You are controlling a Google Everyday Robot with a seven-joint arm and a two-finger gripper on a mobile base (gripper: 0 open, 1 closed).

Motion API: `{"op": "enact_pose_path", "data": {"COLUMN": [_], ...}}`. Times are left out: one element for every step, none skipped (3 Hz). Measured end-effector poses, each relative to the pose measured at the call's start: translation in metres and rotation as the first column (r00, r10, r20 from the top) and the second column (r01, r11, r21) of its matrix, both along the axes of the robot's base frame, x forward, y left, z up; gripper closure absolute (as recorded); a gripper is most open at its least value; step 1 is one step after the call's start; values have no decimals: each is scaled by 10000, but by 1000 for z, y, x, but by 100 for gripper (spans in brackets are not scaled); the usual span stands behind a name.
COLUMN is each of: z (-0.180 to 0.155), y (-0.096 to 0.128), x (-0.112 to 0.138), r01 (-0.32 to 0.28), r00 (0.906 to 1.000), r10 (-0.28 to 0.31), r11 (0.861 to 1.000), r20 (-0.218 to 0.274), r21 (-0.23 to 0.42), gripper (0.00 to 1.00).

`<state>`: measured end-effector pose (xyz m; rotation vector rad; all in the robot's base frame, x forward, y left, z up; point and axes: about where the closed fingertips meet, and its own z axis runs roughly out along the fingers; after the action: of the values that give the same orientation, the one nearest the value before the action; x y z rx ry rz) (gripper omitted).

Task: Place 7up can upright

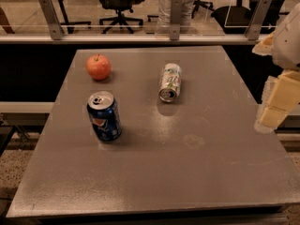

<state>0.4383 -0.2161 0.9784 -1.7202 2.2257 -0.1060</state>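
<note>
The 7up can (169,82) is silvery-white with green markings. It lies on its side on the grey table (187,172), a little right of the middle toward the back, with one end facing the camera. My gripper (274,108) shows as pale blocky parts at the right edge of the view, off the table's right side and well to the right of the can. It touches nothing.
A dark blue Pepsi can (104,116) stands upright at the left middle of the table. A red apple (98,66) sits at the back left. A railing with glass (140,32) runs behind the table, with office chairs and a person's legs beyond it.
</note>
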Motion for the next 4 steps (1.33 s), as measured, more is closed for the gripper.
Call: {"op": "enact_pose_path", "data": {"z": [0,5,6,1], "y": [0,0,4,14], "x": [0,8,38,71], "r01": [0,-242,-1039,-2121], "r00": [10000,9995,9930,9741], "r10": [0,242,1044,2127], "r11": [10000,9997,9945,9771], "r20": [2,209,559,761], "r21": [0,0,-112,-167], "gripper": [0,0,0,0]}}
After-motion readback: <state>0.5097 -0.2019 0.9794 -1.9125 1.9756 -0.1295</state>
